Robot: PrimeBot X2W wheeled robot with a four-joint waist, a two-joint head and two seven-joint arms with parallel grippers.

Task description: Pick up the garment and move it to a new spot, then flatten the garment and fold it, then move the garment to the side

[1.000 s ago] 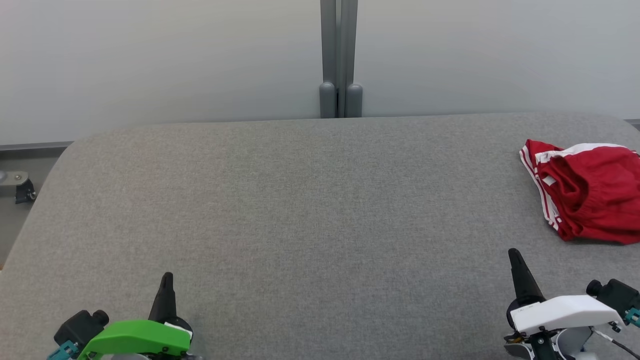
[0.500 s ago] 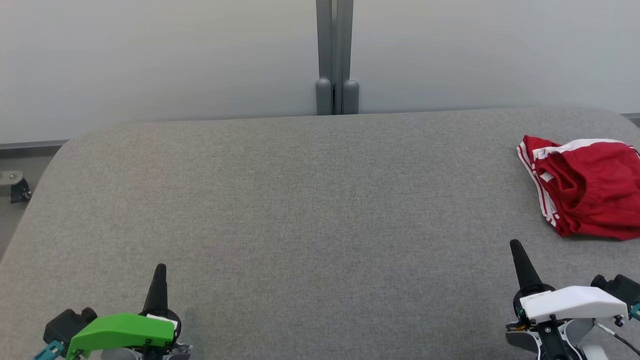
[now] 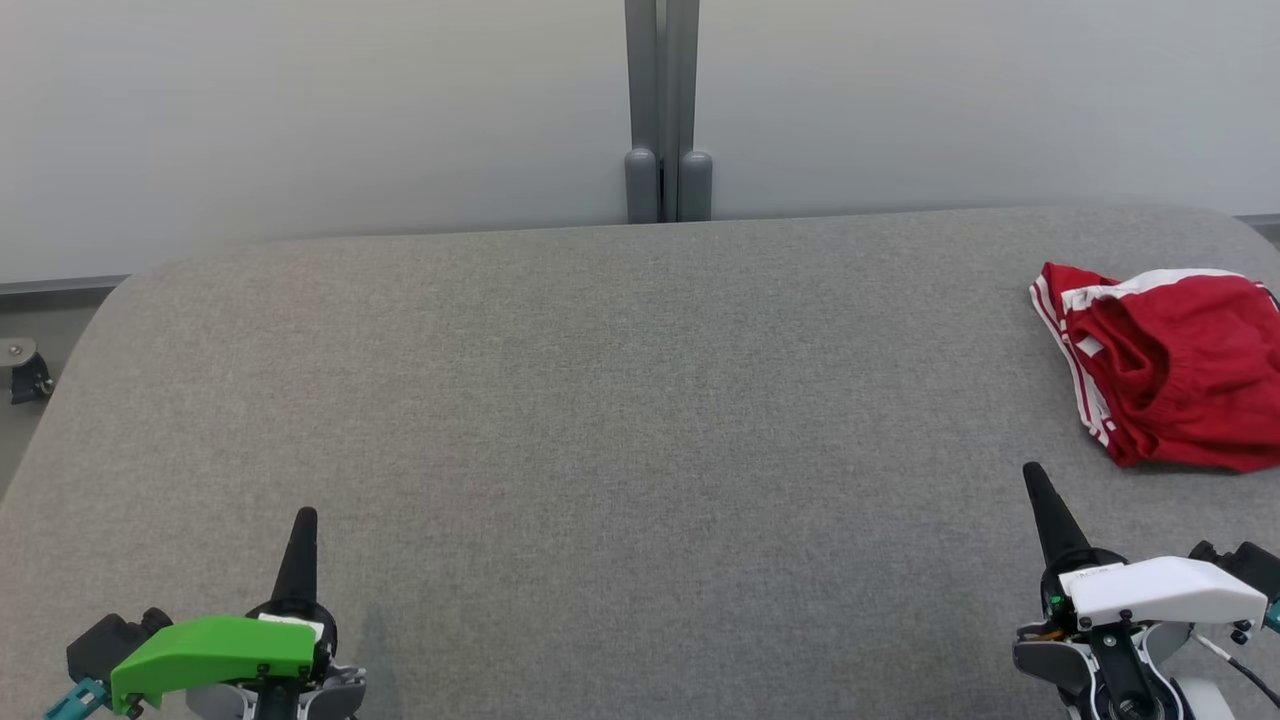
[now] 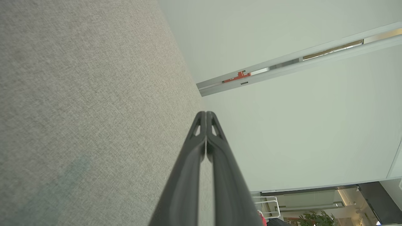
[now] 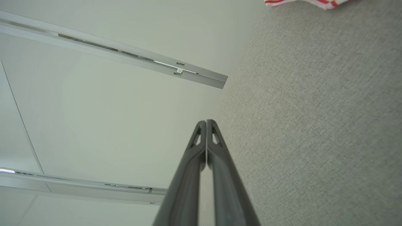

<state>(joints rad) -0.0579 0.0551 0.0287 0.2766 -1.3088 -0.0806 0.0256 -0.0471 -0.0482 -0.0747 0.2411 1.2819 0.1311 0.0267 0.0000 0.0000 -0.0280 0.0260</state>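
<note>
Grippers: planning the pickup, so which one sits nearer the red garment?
The right gripper, white-covered, close to the red garment; the green-covered left gripper sits far across the grey table.

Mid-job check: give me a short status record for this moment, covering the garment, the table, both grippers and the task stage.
garment: red with white stripes, loosely folded in a bundle at the table's right side, partly cut off by the head view's right edge
table: grey fabric surface, rounded far corners
left gripper: shut, holding nothing, at the near left
right gripper: shut, holding nothing, near right, short of the garment and not touching it
background: pale wall with a grey post behind the table
stage: garment not yet picked up
</note>
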